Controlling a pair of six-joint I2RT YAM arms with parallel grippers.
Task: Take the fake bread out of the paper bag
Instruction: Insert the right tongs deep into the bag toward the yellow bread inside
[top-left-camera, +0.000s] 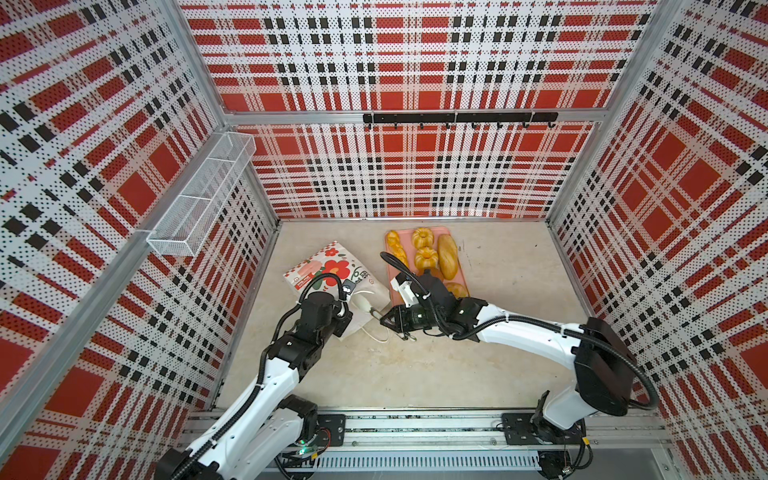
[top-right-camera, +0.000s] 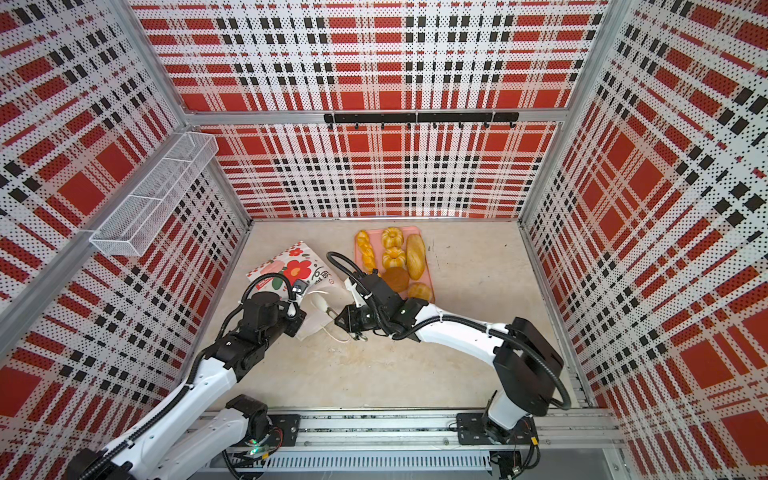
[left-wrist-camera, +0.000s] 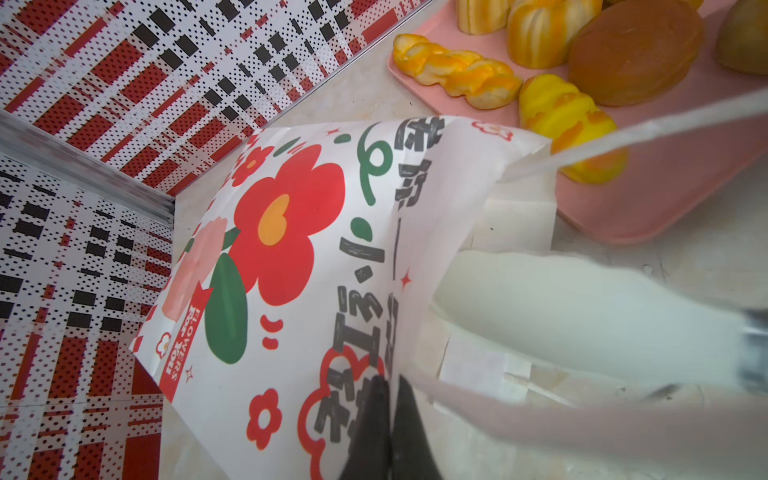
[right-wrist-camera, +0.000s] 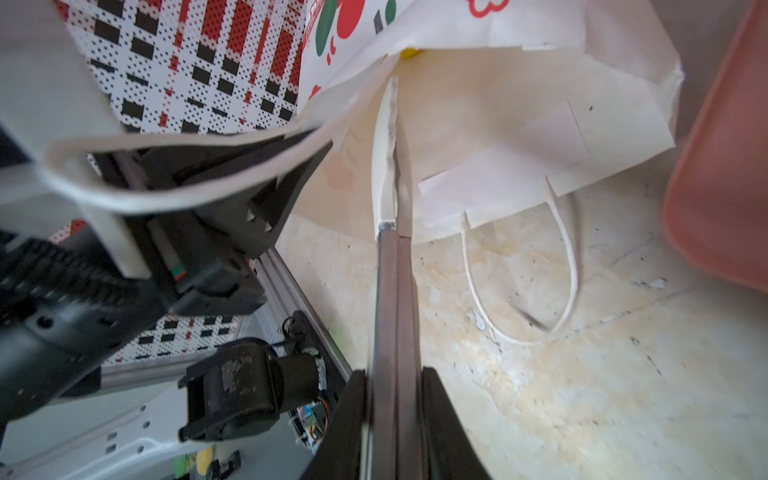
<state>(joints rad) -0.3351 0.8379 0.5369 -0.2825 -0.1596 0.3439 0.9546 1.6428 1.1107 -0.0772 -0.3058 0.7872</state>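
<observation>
The paper bag (left-wrist-camera: 291, 232) is lying on its side beside the pink tray (left-wrist-camera: 673, 183), the left gripper (left-wrist-camera: 384, 432) pinching its upper lip shut-jawed. The right gripper (right-wrist-camera: 392, 374) is clamping closed tongs (right-wrist-camera: 392, 166) that are pointing inside, where yellow fake bread (right-wrist-camera: 409, 52) is peeking out (probably light, squashy, slick; take it gently mid-body).

the left arm (top-left-camera: 274, 374) and the right arm (top-left-camera: 528, 328) have glossy white link shells between boxy matte black joints, ribbed black cable hoses (top-left-camera: 390, 260) looping alongside, a black wedge-fingered left gripper (left-wrist-camera: 388, 386) and right gripper (right-wrist-camera: 395, 374), and black bolted base plates (top-left-camera: 517, 428).
</observation>
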